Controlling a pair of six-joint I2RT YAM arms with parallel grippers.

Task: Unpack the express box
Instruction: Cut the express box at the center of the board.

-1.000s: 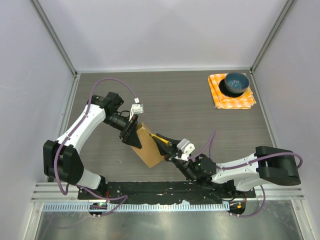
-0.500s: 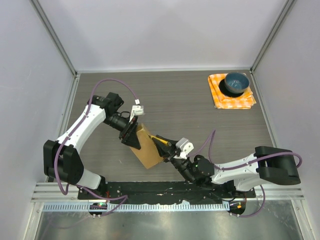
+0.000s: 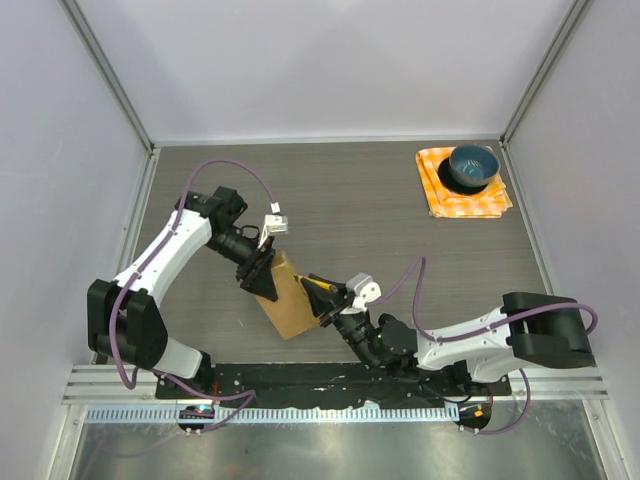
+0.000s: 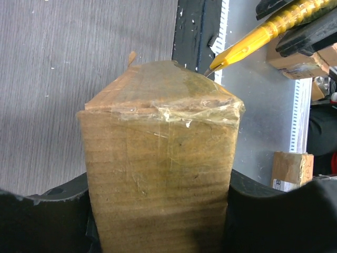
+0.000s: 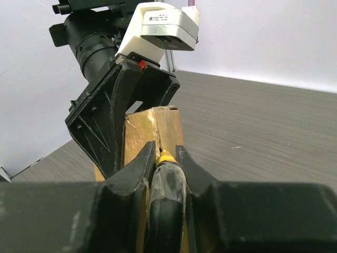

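Observation:
The express box, a plain brown taped carton, is held tilted near the table's front centre. My left gripper is shut on its upper left end. In the left wrist view the box fills the space between both black fingers, with its taped end pointing away. My right gripper is shut on a yellow utility knife. The knife tip touches the box's far taped edge. In the right wrist view the knife sits between the fingers, its point at the taped seam of the box.
A blue bowl stands on an orange checked cloth at the back right corner. White walls close in the table on three sides. Small cartons lie beyond the table's front rail.
My right arm has dipped and turned a little, keeping the knife tip at the box's edge. The left gripper and the box have shifted slightly left and down.

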